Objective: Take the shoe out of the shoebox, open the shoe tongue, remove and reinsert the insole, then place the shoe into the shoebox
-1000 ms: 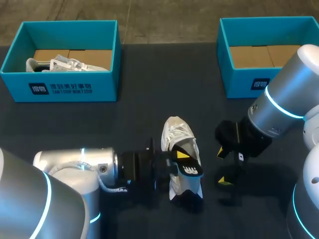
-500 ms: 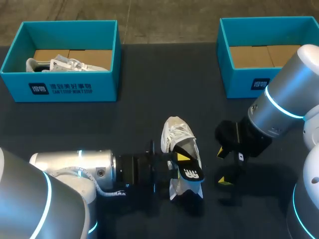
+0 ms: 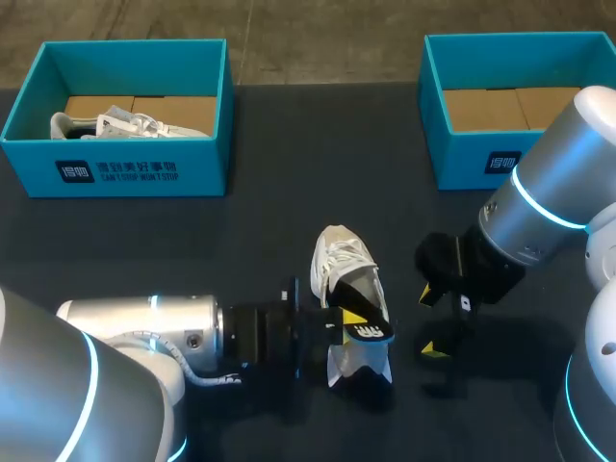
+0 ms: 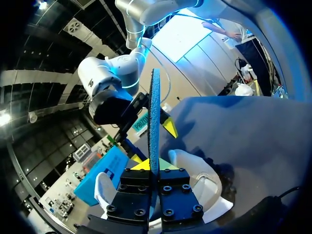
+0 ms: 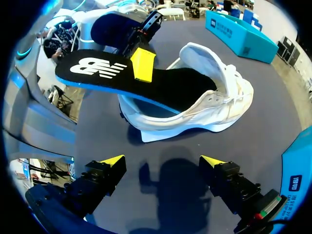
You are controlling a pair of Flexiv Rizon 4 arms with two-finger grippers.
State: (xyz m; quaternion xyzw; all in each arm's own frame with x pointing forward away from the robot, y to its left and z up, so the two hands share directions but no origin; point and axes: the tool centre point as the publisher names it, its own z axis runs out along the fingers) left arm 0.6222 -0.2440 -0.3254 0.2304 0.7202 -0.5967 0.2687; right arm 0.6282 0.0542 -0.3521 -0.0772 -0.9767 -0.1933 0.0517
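Insole (image 3: 371, 332) looks thin and floppy, so the left gripper (image 3: 354, 308) pinching it near the heel suits; right gripper (image 3: 429, 322) hangs wide open.

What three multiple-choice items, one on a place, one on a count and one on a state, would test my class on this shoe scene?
1. Where is the white shoe that the insole sticks out of?
A) inside a box
B) on the table
C) lifted clear of the table in a claw

2. How many teal shoeboxes stand on the table?
A) one
B) two
C) three

3. What state is the right claw in?
A) open, holding nothing
B) shut on the insole
C) shut on the shoe

Answers:
1 B: its sole rests on the dark tabletop between the two arms.
2 B: one stands at each far corner.
3 A: it stands wide open beside the shoe with nothing in it, while the left claw grips the insole.
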